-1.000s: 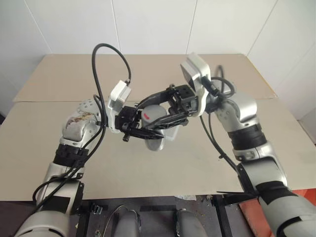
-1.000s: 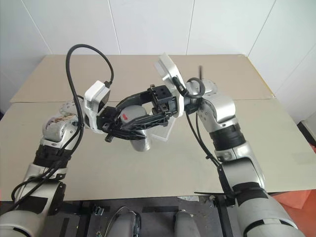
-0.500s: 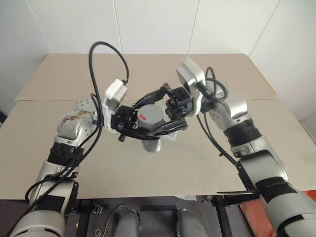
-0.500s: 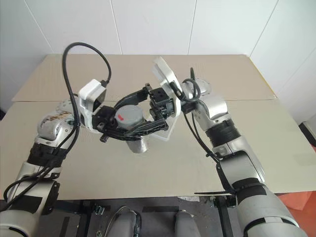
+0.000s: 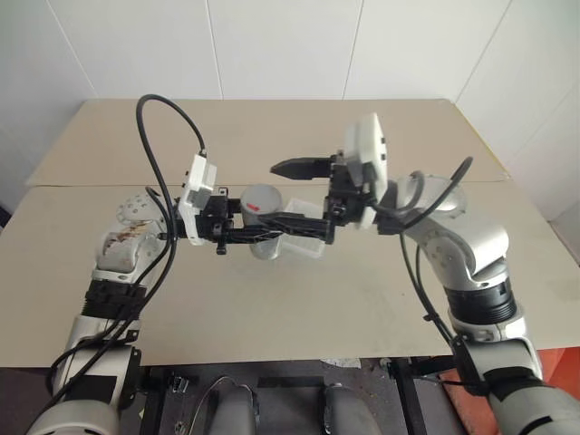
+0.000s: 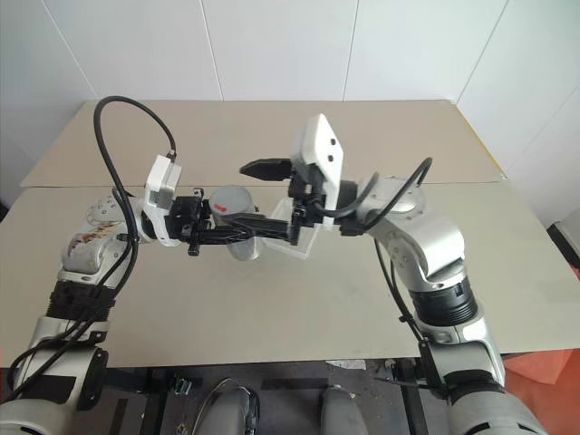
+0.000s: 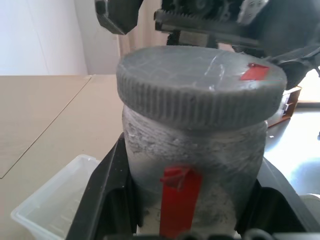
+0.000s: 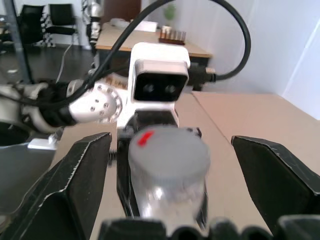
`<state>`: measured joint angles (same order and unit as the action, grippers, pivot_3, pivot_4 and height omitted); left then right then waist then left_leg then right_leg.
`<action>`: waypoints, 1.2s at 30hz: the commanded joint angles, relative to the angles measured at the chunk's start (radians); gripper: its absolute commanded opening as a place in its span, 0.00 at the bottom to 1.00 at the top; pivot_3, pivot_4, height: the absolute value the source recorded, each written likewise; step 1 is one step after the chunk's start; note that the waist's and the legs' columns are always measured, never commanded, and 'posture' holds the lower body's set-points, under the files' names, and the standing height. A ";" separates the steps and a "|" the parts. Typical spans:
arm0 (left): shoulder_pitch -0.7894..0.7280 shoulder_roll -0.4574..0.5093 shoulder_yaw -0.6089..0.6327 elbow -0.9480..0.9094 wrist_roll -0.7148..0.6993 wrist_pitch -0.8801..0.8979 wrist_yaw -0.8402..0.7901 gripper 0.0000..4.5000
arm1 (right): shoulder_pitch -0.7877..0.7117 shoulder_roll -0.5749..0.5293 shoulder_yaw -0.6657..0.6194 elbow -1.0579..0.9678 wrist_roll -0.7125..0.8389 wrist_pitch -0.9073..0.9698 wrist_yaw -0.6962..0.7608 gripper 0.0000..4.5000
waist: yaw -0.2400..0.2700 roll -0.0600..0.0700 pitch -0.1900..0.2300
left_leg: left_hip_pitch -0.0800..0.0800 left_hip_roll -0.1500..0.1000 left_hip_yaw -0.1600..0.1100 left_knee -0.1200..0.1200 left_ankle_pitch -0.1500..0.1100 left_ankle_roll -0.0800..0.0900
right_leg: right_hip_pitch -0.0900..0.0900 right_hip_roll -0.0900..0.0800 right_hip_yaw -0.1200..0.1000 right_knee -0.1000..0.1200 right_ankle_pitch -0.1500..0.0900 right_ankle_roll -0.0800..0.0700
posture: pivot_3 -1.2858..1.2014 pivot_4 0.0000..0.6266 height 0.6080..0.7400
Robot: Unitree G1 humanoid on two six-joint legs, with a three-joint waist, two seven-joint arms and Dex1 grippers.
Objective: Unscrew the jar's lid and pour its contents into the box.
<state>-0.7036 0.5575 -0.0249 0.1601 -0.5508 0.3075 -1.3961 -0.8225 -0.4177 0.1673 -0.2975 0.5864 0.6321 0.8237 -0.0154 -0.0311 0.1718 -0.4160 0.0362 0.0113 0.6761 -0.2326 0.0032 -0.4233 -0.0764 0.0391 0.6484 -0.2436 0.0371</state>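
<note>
The beige counter spreads wide under both arms, with white wall panels behind it. Above its middle the left hand reaches level toward the robot's right, and its two black fingers are clamped on the body of the jar, which it holds upright in the air; in the left wrist view the fingers press on both sides of the clear, scuffed wall, and a red mark runs down the side that faces the camera. The right hand points level toward the robot's left and stands spread wide, one finger above and behind the jar's top and the other low and in front of it, neither one touching the jar; in the right wrist view its two fingers stand well apart on either side of the jar with clear gaps. The box, a shallow tray of translucent white plastic, rests on the counter just beside and below the jar, on the robot's right of it, partly hidden by the black fingers. The lid, grey and ribbed round its edge with a small red mark on top, sits on the jar. The contents cannot be made out through the scuffed wall.
</note>
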 commanded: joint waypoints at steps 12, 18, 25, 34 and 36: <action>-0.016 -0.005 0.009 -0.050 -0.018 0.013 -0.018 0.43 | -0.096 0.076 0.053 0.080 -0.149 0.037 -0.118 0.99 | -0.001 0.000 0.000 | 0.000 0.000 0.000 0.000 0.000 0.000 | 0.000 0.000 0.000 0.000 0.000 0.000 | 0.52 0.24 1.00; 0.011 0.036 0.033 -0.075 -0.039 0.033 -0.047 0.43 | -0.080 0.022 -0.017 0.097 -0.136 0.023 -0.090 0.99 | -0.001 0.000 0.000 | 0.000 0.000 0.000 0.000 0.000 0.000 | 0.000 0.000 0.000 0.000 0.000 0.000 | 0.52 0.24 1.00; 0.039 0.092 0.058 -0.104 -0.069 0.055 -0.077 0.43 | -0.045 -0.062 -0.074 0.108 -0.110 0.006 -0.055 0.99 | -0.002 0.000 0.000 | 0.000 0.000 0.000 0.000 0.000 0.000 | 0.000 0.000 0.000 0.000 0.000 0.000 | 0.52 0.24 1.00; 0.068 0.114 0.076 -0.122 -0.068 0.060 -0.074 0.43 | 0.001 -0.130 -0.105 0.071 -0.101 -0.006 0.000 0.99 | -0.005 0.000 0.000 | 0.000 0.000 0.000 0.000 0.000 0.000 | 0.000 0.000 0.000 -0.001 0.000 0.000 | 0.52 0.24 1.00; 0.062 0.102 0.075 -0.111 -0.061 0.052 -0.058 0.43 | 0.005 -0.133 -0.104 0.049 -0.093 -0.002 0.010 0.99 | -0.007 0.000 0.000 | 0.000 0.000 0.000 0.000 0.000 0.000 | 0.000 0.000 0.000 -0.001 0.000 0.000 | 0.52 0.24 1.00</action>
<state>-0.6313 0.6613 0.0299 0.0631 -0.6039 0.3745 -1.4630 -0.8040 -0.5422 0.0945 -0.1881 0.4754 0.6526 0.8240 -0.0220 -0.0311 0.1719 -0.4161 0.0364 0.0114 0.6757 -0.2326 0.0033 -0.4234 -0.0761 0.0390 0.6477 -0.2436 0.0372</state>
